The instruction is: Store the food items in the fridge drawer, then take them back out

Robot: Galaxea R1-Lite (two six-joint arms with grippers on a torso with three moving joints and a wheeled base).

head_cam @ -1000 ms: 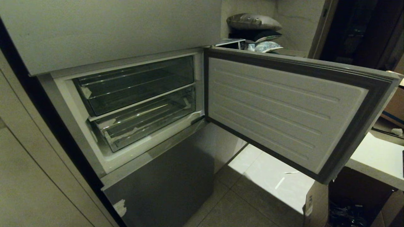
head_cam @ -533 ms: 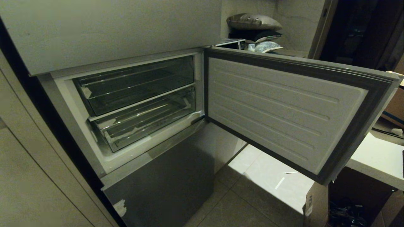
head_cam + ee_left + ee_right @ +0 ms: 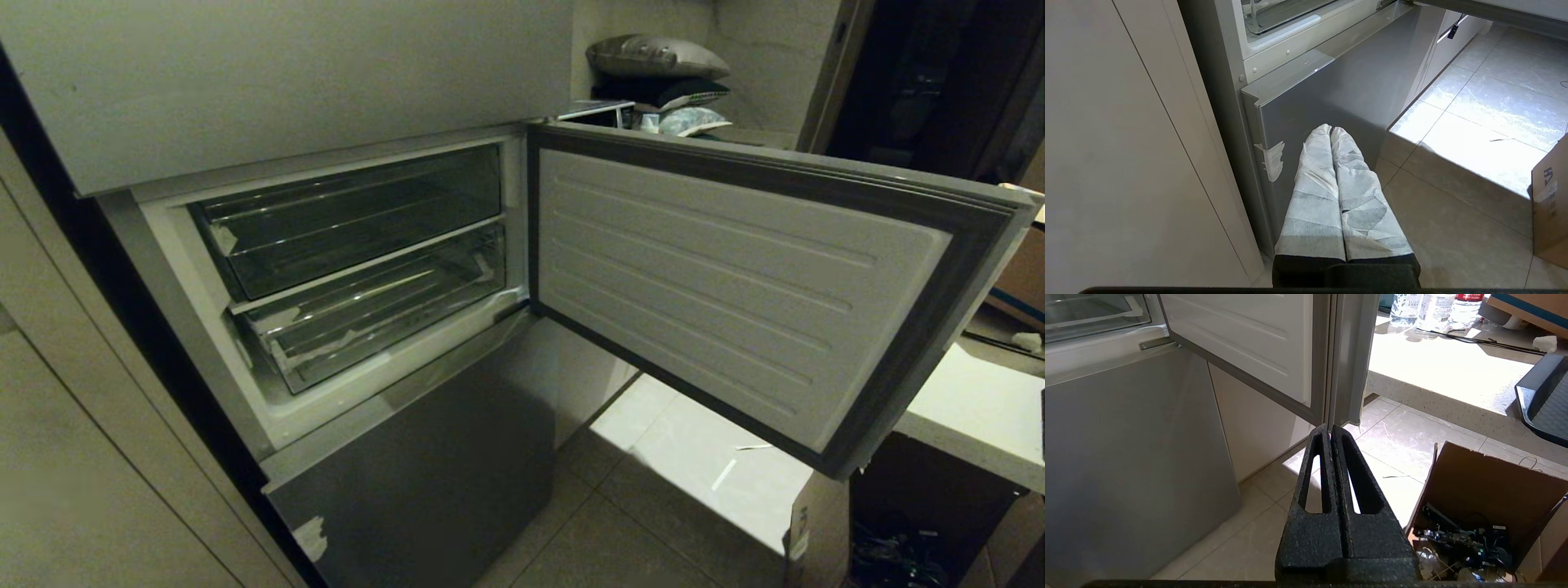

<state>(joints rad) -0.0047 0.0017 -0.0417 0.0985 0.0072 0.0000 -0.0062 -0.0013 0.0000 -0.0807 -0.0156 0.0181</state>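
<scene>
The fridge's middle compartment stands open. Its lower clear fridge drawer, with whitish tape scraps, sits pushed in; its front lip also shows in the left wrist view and a corner of it in the right wrist view. Nothing lies in it that I can see, and the food items are out of view. Neither arm shows in the head view. My left gripper, white-wrapped, is shut and empty, low before the grey bottom door panel. My right gripper, black, is shut and empty, just under the open door's lower corner.
A darker clear bin sits above the drawer. The open door swings out to the right. A cardboard box of cables stands on the tiled floor; a white counter lies beyond it. Pale cabinet panels flank the fridge's left.
</scene>
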